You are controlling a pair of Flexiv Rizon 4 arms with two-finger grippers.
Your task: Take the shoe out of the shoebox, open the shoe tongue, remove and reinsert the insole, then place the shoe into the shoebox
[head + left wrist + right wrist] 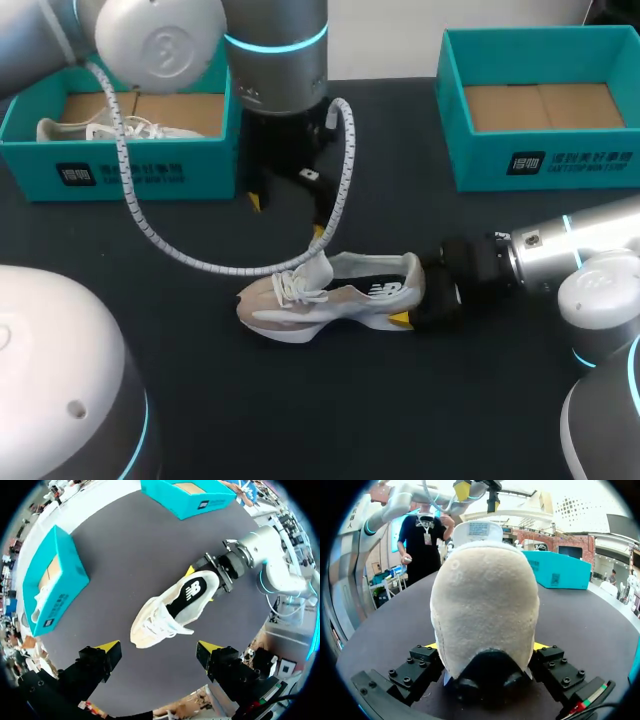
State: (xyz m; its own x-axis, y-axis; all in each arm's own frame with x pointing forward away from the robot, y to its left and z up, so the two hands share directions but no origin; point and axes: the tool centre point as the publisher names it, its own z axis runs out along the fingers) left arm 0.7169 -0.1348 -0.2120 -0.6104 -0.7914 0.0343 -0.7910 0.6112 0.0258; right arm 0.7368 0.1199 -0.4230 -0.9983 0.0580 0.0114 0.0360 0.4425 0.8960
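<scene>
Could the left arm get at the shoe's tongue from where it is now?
Probably yes. The left gripper hangs open above the shoe with nothing between them, and the right gripper clamps only the heel, clear of the tongue.

Worktop (330, 410): bare stretch on near side of shoe (340, 298). Heel end: closed off by right gripper (418, 300) clasping it. Above and behind laces (292, 288): left gripper (287, 217), fingers (318, 232) spread, plus hanging cable (150, 232). Far corners: left shoebox (120, 165), right shoebox (545, 165).
</scene>
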